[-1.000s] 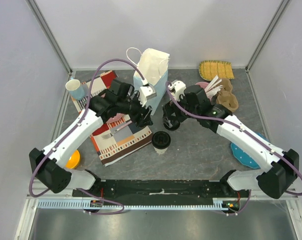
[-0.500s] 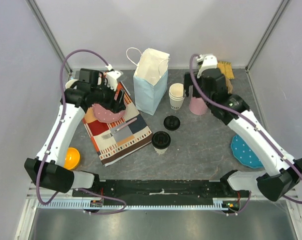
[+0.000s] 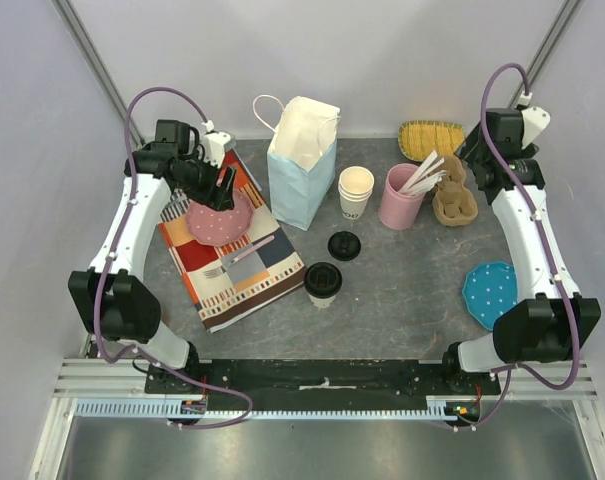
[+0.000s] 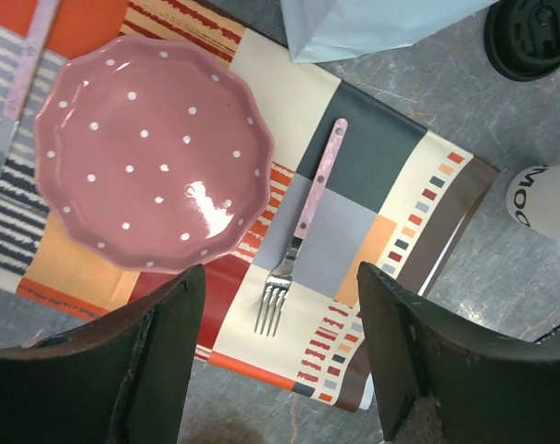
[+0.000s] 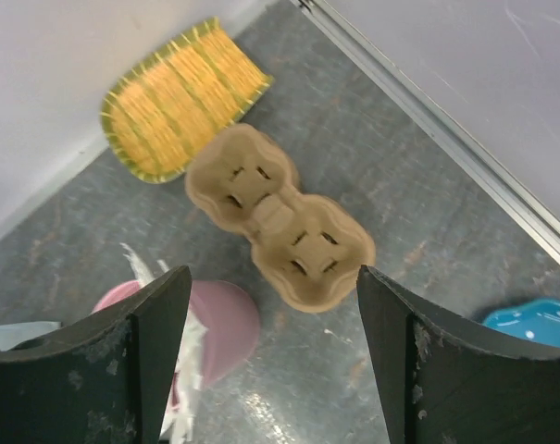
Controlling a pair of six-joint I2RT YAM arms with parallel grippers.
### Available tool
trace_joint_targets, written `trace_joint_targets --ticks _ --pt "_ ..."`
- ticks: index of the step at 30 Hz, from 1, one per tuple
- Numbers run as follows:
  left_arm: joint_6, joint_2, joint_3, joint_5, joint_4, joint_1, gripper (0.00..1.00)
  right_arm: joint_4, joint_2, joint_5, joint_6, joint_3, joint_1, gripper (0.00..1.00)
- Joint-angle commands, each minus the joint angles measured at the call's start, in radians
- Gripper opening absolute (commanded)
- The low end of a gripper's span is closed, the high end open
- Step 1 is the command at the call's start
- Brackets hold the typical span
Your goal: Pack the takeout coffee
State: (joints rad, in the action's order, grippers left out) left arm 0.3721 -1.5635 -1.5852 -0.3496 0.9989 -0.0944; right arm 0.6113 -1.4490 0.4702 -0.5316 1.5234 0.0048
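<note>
The takeout coffee (image 3: 323, 283), a small white cup with a black lid, stands upright near the front middle of the table, beside a corner of the striped placemat (image 3: 272, 270). In the left wrist view its white side (image 4: 544, 196) shows at the right edge. The light-blue paper bag (image 3: 302, 165) stands open at the back. My left gripper (image 3: 222, 189) (image 4: 280, 370) hangs open above the pink dotted plate (image 4: 150, 153) and the fork (image 4: 304, 229), holding nothing. At the back right, my right gripper (image 3: 479, 168) (image 5: 275, 361) is open and empty over the cardboard cup carrier (image 5: 280, 222).
A loose black lid (image 3: 344, 245) lies between the bag and the coffee. A stack of lidless cups (image 3: 356, 192) and a pink cup of stirrers (image 3: 402, 200) stand right of the bag. A woven yellow tray (image 3: 432, 138) sits far back; a blue plate (image 3: 489, 293) lies right.
Both arms have drawn away from the middle by the bag. The left swung out over the pink plate, the right to the back right corner, its jaws narrowing a little.
</note>
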Motion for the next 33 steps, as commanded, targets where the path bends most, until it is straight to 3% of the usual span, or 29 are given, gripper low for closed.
trace_joint_targets --ticks 1,7,12,14,19,23,27,33 --pt "0.010 -0.013 -0.027 -0.095 -0.035 0.002 0.73 0.053 0.039 0.022 -0.054 -0.060 -0.075 0.81" --pt "-0.036 -0.021 -0.051 -0.136 -0.082 0.001 0.70 -0.198 0.105 -0.143 -0.030 -0.284 -0.193 0.82" --pt "-0.099 0.063 -0.139 -0.304 -0.149 -0.013 0.66 -0.228 0.085 -0.216 0.019 -0.295 -0.207 0.82" --pt "-0.088 0.082 -0.169 -0.304 -0.155 -0.069 0.66 -0.229 0.075 -0.211 0.024 -0.301 -0.209 0.82" --pt "-0.022 0.043 -0.272 -0.218 -0.123 -0.278 0.66 -0.281 0.101 -0.269 0.001 -0.364 -0.207 0.82" --pt "-0.013 -0.048 -0.387 -0.163 -0.150 -0.349 0.70 -0.291 0.124 -0.321 0.007 -0.391 -0.207 0.82" --pt "0.008 -0.157 -0.487 0.000 -0.204 -0.412 0.74 -0.291 0.137 -0.308 0.036 -0.396 -0.209 0.82" --pt "0.022 -0.248 -0.504 0.141 -0.249 -0.481 0.71 -0.291 0.147 -0.323 0.070 -0.390 -0.207 0.83"
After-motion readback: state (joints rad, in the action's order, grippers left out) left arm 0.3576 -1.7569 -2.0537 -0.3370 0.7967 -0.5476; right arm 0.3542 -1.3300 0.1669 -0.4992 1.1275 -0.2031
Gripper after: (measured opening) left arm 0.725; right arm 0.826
